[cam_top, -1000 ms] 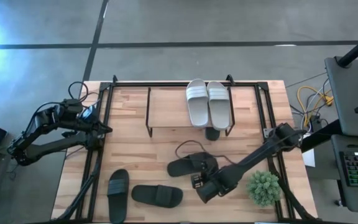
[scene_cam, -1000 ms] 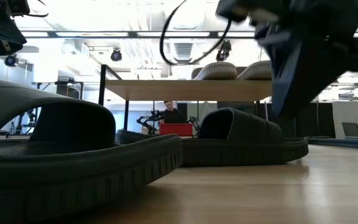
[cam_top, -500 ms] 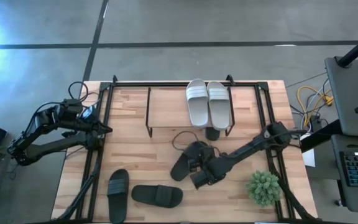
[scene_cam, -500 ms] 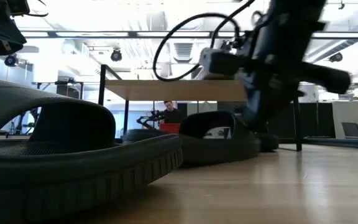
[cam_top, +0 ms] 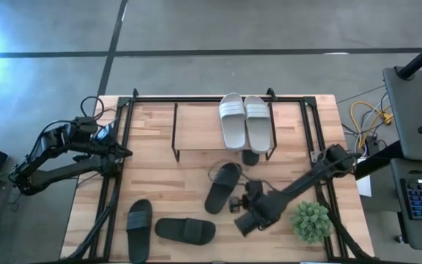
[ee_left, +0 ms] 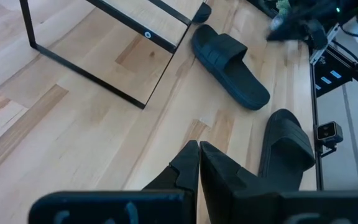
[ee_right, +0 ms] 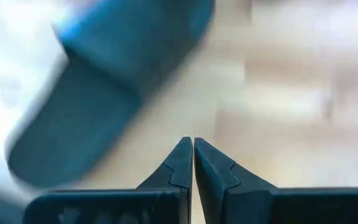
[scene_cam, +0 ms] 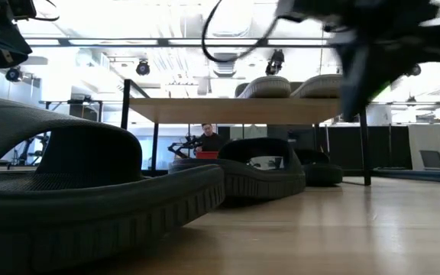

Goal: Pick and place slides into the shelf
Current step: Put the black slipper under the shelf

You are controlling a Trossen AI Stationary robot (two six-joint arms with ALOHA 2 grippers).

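The shelf [cam_top: 200,128] stands at the table's far middle, with two white slides [cam_top: 245,123] side by side on its plank top. One dark slide [cam_top: 250,156] lies under it, mostly hidden. Another dark slide [cam_top: 223,187] lies slanted on the table in front of the shelf. Two more dark slides [cam_top: 139,229] [cam_top: 185,230] lie near the table's near left edge. My right gripper [ee_right: 192,142] hovers shut above bare wood just right of the slanted slide [ee_right: 104,81], touching nothing. My left gripper [ee_left: 199,146] is shut, raised at the table's left edge.
A small green plant [cam_top: 311,220] stands at the near right, close beside my right arm. Black rails [cam_top: 116,191] run along the table's left and right sides. Bare wood lies left of the shelf and between the slanted slide and the near slides.
My right gripper has swung in against the dark slide in front of the shelf, then drawn back toward the near right and risen. The slide has turned about on the table: it lay crosswise and now slants with one end toward the shelf.
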